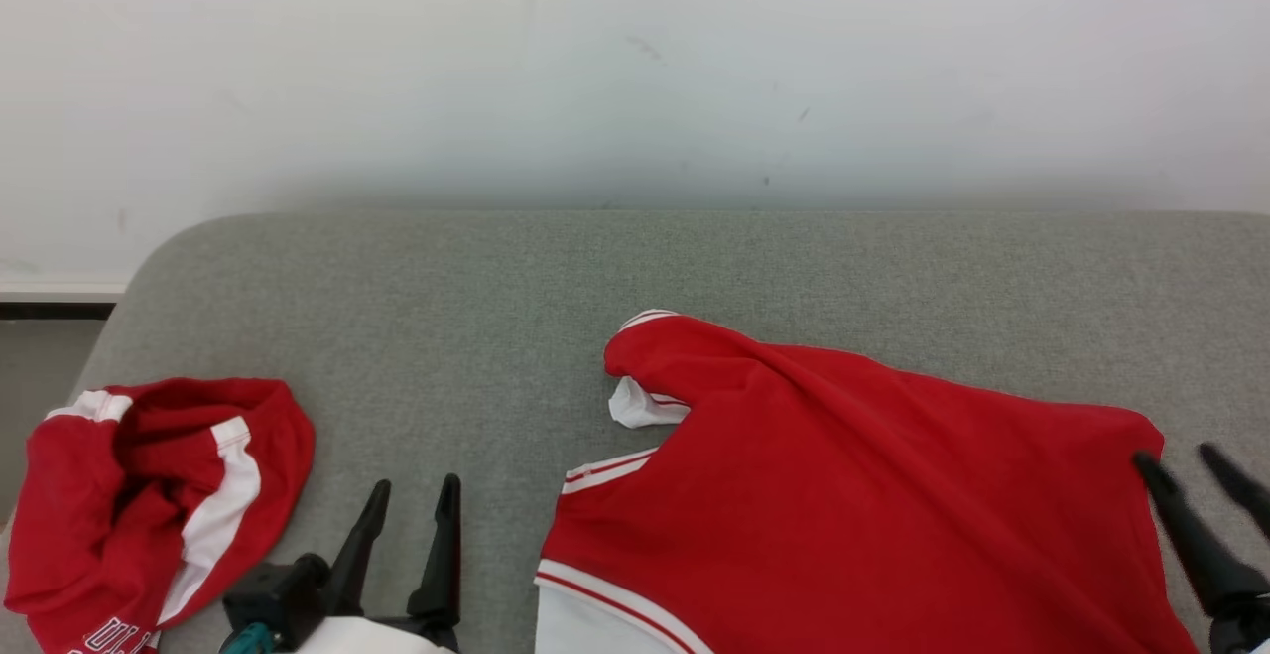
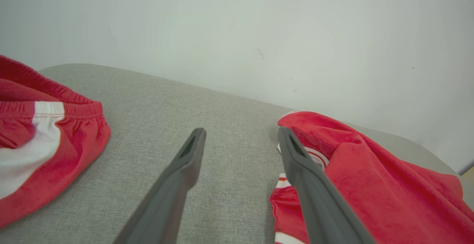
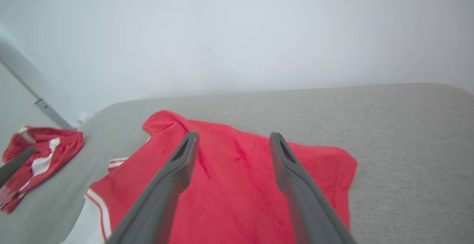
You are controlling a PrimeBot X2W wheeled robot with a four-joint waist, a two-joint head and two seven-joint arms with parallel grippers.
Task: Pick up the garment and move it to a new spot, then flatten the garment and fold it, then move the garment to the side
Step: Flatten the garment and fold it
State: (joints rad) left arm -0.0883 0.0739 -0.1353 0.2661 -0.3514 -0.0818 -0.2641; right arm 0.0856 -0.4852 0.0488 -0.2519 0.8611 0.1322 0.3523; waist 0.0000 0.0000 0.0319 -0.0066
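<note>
The garment (image 1: 853, 495) — a red sleeveless jersey with white trim — lies spread on the grey cushion (image 1: 496, 277), right of centre in the head view and running off its bottom edge. Its long axis runs roughly left to right, and one shoulder strap (image 1: 645, 322) points toward the white wall (image 1: 595, 59). There are two red pieces in all: the second, crumpled shorts (image 1: 149, 495) with a white stripe, sits well apart at the left. There are two grippers. The right gripper (image 1: 1179, 456) stands wide open at the jersey's right corner, gripping nothing. The left gripper (image 1: 416, 483) — also wide open and empty — is over bare cushion between the two pieces.
</note>
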